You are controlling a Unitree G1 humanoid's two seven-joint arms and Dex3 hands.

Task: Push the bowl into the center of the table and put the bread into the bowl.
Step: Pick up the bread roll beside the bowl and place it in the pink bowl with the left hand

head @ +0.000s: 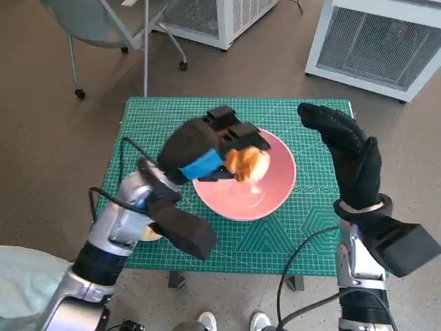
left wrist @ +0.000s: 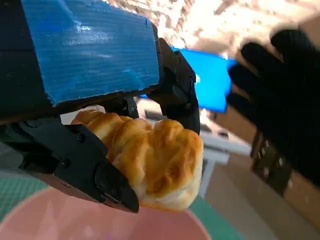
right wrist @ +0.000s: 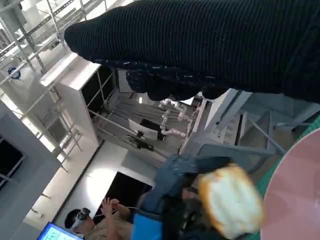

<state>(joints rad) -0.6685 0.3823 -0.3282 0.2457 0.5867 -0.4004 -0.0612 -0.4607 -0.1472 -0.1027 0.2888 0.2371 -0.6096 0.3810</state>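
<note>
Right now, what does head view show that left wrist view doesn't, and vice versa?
Head view only: the whole green cutting-mat table, the full round pink bowl near its middle, the grey floor, a chair and white cabinets.

Left wrist view only: close detail of the golden, flaky bread roll pinched in the black fingers, plus a bright blue screen behind.

Both: the blue-taped left hand holding the bread over the bowl, and the gloved right hand raised, holding nothing.

A green gridded mat (head: pixel 275 238) covered the surface. Brown floor (head: pixel 41 138) lay around it, with a wheeled chair (head: pixel 103 27) and white vented cabinets (head: pixel 375 45) beyond.
</note>
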